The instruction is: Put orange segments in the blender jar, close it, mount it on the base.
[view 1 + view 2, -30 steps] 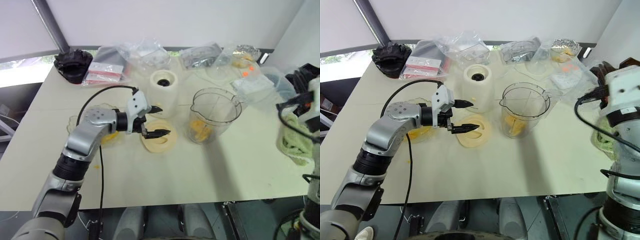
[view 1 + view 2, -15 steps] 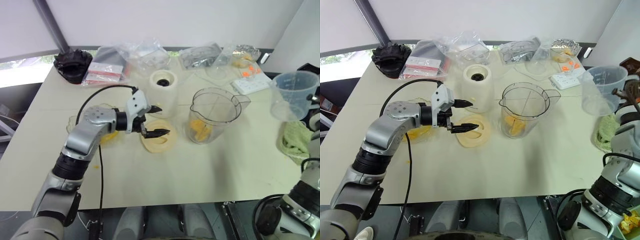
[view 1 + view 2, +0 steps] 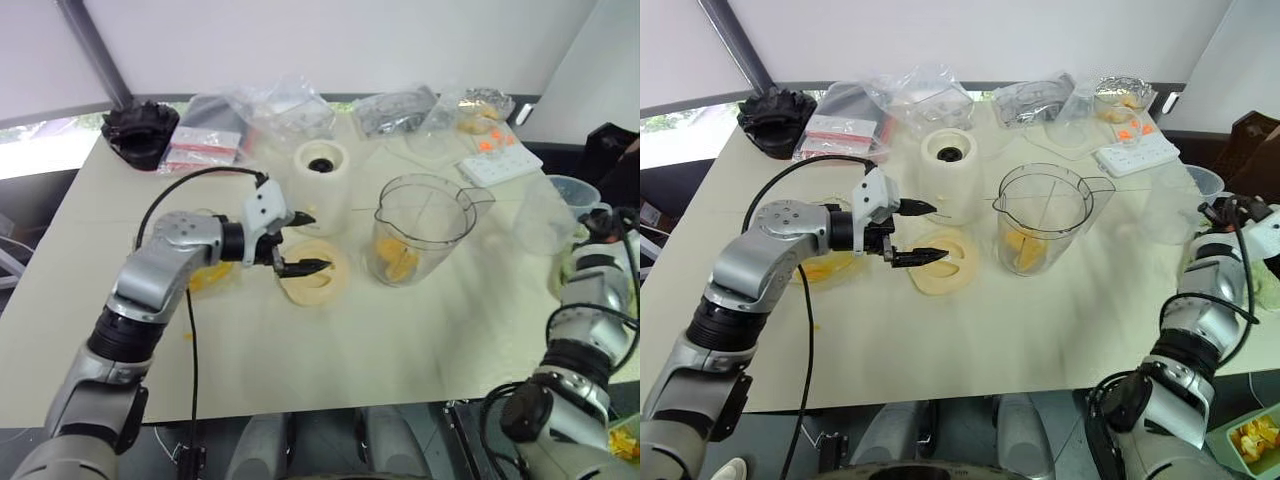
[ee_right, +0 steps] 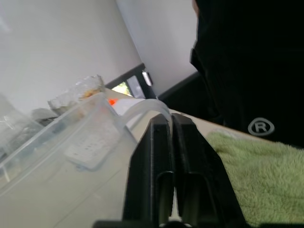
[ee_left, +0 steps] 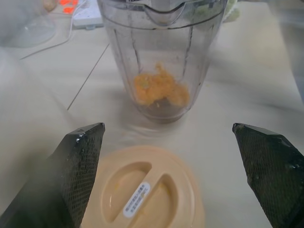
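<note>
Several wet orange segments (image 5: 159,88) in clear ribbed blender jar (image 3: 420,228).

Silver-grey arms (image 3: 165,270), black cables, textured black jaws

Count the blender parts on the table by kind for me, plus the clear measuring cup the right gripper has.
Blender jar, orange segments inside: 1
Base: 1
Cream lid, flat on the table: 1
Clear measuring cup, at the table's right edge: 1
Total: 4
</note>
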`<state>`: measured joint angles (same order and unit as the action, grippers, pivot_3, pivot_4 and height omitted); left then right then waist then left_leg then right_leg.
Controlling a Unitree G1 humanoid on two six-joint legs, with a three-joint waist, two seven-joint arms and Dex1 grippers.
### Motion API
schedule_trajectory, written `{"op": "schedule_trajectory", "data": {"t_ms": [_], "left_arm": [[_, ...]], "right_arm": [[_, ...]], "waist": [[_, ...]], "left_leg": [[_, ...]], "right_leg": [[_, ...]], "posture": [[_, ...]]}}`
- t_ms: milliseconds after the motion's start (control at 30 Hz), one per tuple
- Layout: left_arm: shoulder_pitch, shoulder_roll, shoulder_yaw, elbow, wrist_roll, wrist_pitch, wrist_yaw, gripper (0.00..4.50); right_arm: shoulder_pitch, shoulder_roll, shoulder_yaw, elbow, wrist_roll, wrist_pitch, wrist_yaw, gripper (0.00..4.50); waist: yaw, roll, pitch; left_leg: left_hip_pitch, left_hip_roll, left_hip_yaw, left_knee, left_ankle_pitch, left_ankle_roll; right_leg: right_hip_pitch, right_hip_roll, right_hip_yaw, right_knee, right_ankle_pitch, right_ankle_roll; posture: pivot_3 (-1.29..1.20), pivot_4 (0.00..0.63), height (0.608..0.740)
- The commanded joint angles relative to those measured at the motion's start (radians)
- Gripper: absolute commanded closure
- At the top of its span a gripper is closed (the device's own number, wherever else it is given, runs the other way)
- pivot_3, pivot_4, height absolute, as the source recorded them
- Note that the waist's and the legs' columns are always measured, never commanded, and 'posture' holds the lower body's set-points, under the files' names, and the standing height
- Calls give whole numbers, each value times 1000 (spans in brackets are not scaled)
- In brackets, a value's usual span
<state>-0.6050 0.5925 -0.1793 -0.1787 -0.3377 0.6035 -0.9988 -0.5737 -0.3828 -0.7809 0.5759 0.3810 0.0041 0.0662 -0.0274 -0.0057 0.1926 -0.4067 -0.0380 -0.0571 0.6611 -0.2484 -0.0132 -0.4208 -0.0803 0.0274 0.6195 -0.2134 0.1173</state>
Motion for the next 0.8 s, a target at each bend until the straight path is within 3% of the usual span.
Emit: {"op": "schedule_trajectory", "data": {"t_ms": [33,267,567,667,800], "left_arm": [[15,11,31,-43,-16,-1,11,0],[47,11,32,-35,-8,-29,19,0],[45,-12,14,1,-1,-59,19,0],[35,-21,6,27,6,-77,12,0],[28,-35,-4,49,9,-95,2,0]], "right_arm": [[-42,-45,18,125,0,-124,21,4456],[-8,-54,55,262,5,-221,35,4456],[140,-38,86,158,34,-185,53,4456],[178,-29,99,103,49,-155,57,3468],[211,-31,123,50,32,-133,21,1494]], "waist": [[-3,0,0],[-13,0,0],[-15,0,0],[-15,0,0],[-15,0,0]], "left_leg": [[0,0,0,0,0,0],[0,0,-1,-1,0,0],[1,0,-1,-1,0,0],[1,0,-1,-1,0,0],[1,0,-1,-1,0,0]], "right_leg": [[0,0,0,0,0,0],[0,0,0,-1,0,0],[1,0,0,0,0,0],[2,0,0,0,0,0],[1,0,0,0,-1,-1]], "posture": [[0,150,740],[0,150,740],[0,150,740],[0,150,740],[0,150,740]]}}
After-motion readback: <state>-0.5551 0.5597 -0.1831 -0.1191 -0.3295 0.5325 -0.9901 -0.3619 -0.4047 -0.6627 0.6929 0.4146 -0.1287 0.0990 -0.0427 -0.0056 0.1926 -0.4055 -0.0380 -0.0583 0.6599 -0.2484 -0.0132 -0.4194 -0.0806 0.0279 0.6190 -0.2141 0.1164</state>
